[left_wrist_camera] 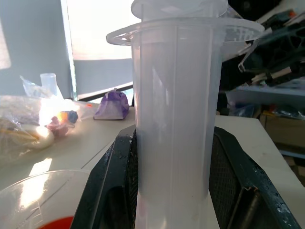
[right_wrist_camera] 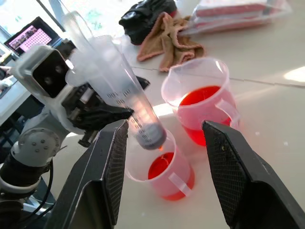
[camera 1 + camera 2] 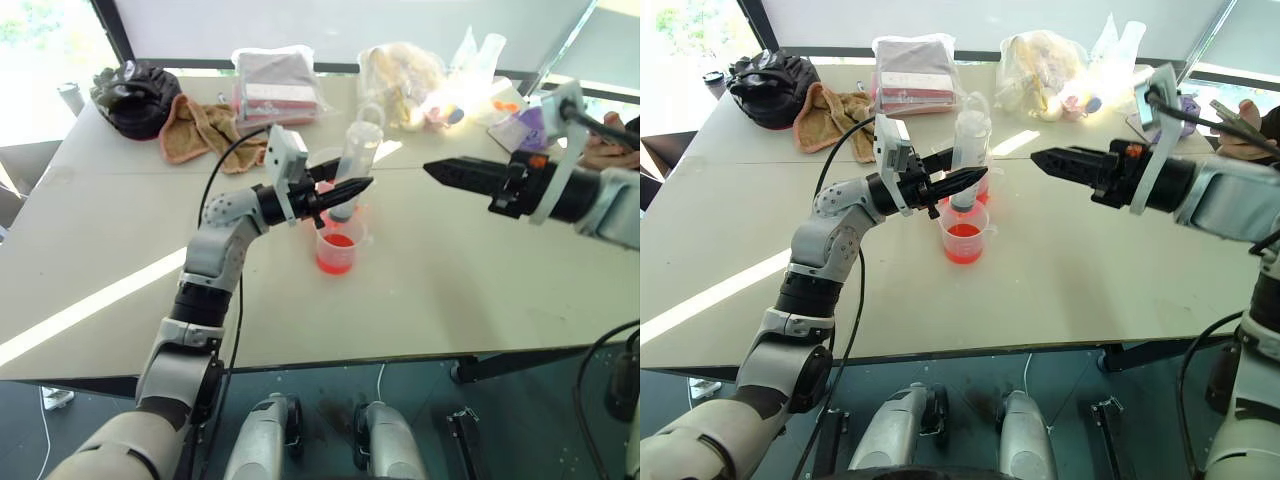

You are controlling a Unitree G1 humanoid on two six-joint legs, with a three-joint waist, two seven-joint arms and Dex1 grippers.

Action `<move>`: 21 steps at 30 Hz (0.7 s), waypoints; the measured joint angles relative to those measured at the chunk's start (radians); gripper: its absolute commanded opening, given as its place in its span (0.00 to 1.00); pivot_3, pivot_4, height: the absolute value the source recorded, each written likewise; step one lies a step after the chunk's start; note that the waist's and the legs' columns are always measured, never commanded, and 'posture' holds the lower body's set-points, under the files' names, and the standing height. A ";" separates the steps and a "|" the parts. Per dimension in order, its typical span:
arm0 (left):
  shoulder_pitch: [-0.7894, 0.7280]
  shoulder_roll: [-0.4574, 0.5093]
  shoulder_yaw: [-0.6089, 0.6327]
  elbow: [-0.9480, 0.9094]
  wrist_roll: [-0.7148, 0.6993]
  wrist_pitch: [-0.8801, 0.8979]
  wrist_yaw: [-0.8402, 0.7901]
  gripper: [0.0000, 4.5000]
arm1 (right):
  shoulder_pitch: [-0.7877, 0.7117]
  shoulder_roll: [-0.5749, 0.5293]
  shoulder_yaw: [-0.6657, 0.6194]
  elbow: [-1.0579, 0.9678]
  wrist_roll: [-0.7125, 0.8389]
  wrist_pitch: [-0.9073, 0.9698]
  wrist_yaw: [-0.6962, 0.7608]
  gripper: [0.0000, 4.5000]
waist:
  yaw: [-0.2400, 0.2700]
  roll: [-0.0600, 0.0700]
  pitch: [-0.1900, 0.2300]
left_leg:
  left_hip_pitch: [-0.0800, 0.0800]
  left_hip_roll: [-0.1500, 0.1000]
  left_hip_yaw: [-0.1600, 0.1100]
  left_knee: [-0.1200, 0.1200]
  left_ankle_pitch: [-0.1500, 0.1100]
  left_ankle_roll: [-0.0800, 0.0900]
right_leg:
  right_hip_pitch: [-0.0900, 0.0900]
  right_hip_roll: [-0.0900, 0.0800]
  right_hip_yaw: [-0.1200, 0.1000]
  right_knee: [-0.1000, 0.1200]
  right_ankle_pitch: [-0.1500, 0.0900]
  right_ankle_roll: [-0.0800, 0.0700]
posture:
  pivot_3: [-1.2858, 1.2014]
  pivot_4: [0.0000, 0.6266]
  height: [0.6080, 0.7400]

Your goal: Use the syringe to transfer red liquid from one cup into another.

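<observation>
My left gripper (image 3: 350, 188) is shut on the syringe (image 3: 355, 160), its black fingers (image 1: 236, 181) clamped on either side of the clear barrel (image 1: 174, 119). The syringe stands tilted over the near cup (image 3: 338, 250), its tip just above the red liquid (image 2: 161, 168) inside. No red shows in the barrel. A second cup (image 2: 202, 100) holding more red liquid stands right behind it. My right gripper (image 3: 440, 170) hangs open over the table, off to the right of both cups and pointing at them, with nothing between its fingers (image 2: 107, 176).
Along the table's far side lie a black bag (image 3: 135, 100), a brown cloth (image 3: 200, 130), a wrapped pink packet (image 3: 275, 85), plastic bags of items (image 3: 400, 75) and a purple object (image 3: 530, 130). A person's hand (image 3: 1245, 115) shows at the far right.
</observation>
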 measured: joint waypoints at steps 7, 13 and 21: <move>-0.063 -0.024 0.068 -0.005 -0.101 0.137 0.087 0.31 | 0.002 0.043 0.002 -0.031 0.019 -0.057 -0.061 0.56 | 0.007 0.000 0.000 | 0.000 0.000 0.000 0.000 0.000 0.000 | 0.000 0.002 0.000 0.000 0.000 0.000 | 0.52 0.24 1.00; -0.169 -0.023 0.242 0.012 -0.317 0.471 0.312 0.31 | 0.003 0.085 0.049 -0.050 0.018 -0.073 -0.088 0.56 | 0.013 0.000 0.000 | 0.000 0.000 0.000 0.001 0.000 0.001 | 0.000 0.003 0.000 0.000 0.001 0.002 | 0.52 0.24 1.00; -0.307 0.118 0.440 0.156 -0.431 0.850 0.723 0.31 | 0.004 0.093 0.060 -0.047 -0.004 -0.081 -0.105 0.56 | 0.017 0.000 0.000 | 0.000 -0.001 0.000 0.001 0.001 0.001 | 0.002 0.004 0.000 0.000 0.002 0.004 | 0.52 0.24 1.00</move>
